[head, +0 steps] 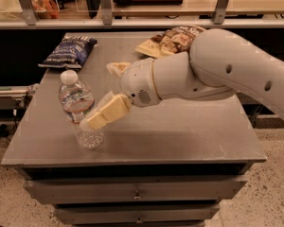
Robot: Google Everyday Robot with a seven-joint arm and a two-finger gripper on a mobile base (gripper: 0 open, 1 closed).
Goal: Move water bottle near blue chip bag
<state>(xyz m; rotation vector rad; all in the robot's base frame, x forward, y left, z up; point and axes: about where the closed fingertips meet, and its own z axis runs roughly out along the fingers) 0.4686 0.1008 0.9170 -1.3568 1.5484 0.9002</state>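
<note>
The water bottle (78,105) stands upright on the bench (180,131); the blue chip bag (70,51) lies behind it. The gripper (100,96) is just right of the bottle, fingers spread wide, one crossing its front

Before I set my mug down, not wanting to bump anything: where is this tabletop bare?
Barest: the front-right stretch of the table, between the arm and the front edge. A smaller gap at the back, between the blue chip bag and the brown chip bag. Crowded: front left, where the open claw is beside the water bottle.
</note>
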